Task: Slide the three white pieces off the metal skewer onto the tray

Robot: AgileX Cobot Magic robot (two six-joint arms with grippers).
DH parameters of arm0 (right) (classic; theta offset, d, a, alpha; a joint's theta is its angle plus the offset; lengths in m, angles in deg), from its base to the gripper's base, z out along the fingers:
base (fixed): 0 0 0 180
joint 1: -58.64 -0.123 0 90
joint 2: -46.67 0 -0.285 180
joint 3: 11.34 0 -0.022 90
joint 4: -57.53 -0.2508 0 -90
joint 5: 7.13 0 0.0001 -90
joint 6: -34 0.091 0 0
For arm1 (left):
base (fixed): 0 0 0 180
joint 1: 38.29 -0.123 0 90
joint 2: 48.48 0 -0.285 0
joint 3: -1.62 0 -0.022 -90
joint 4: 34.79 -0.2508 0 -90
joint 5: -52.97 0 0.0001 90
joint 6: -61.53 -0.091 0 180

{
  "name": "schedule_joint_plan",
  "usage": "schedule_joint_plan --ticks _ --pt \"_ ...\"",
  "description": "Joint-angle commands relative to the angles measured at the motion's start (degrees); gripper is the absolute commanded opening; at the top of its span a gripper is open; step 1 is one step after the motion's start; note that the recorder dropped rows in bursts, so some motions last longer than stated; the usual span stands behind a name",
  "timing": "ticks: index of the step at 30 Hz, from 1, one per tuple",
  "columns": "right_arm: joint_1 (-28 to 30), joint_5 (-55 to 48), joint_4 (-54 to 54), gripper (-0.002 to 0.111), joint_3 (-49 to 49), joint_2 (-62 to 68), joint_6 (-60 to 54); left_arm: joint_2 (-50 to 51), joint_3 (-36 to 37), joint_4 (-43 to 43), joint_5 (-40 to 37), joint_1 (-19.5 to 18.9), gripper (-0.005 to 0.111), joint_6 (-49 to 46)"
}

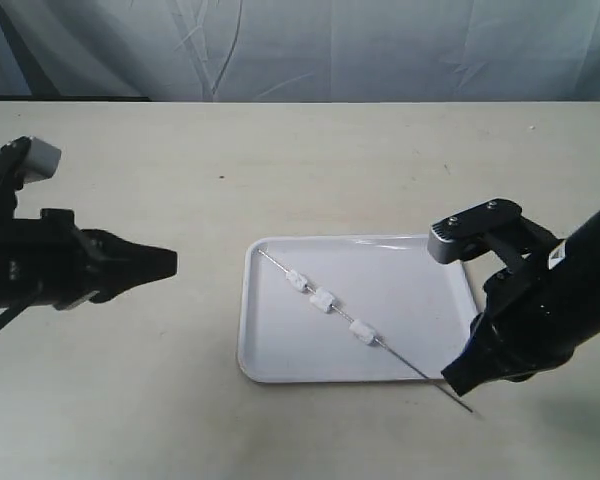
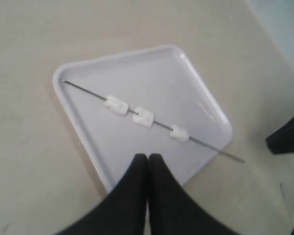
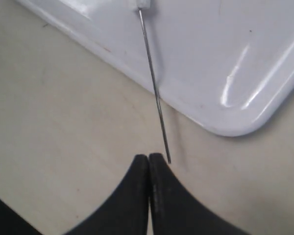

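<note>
Approach step, by judgement: three white pieces (image 1: 323,299) sit on metal skewer (image 1: 402,357). Left gripper (image 1: 170,263) and right gripper (image 1: 450,385) pinched together, empty; right must open around skewer's free end.

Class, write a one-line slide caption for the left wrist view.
Shut left tool points at a white tray where three white pieces sit threaded on a metal skewer overhanging the rim.

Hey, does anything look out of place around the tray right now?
Only the metal skewer: it lies diagonally across the tray, one end poking past the rim over the table, near the shut right gripper. The three white pieces are threaded on it; nothing looks spilled or damaged.
</note>
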Motion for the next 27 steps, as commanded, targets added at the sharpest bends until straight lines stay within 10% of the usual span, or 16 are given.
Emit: schedule_joint_plan --ticks 1,8,27 --pt "-0.04 0.46 -0.35 0.004 2.3 4.71 -3.66 5.91 -2.54 10.77 0.41 3.94 0.009 -5.14" --pt "-0.04 -0.6 -1.71 0.029 3.45 7.93 -5.07 14.41 -5.26 13.25 0.41 10.11 0.037 -7.34" --pt "-0.04 -2.34 -0.39 0.031 2.97 12.88 -8.86 17.03 -5.54 14.91 1.71 10.75 0.04 -11.28"
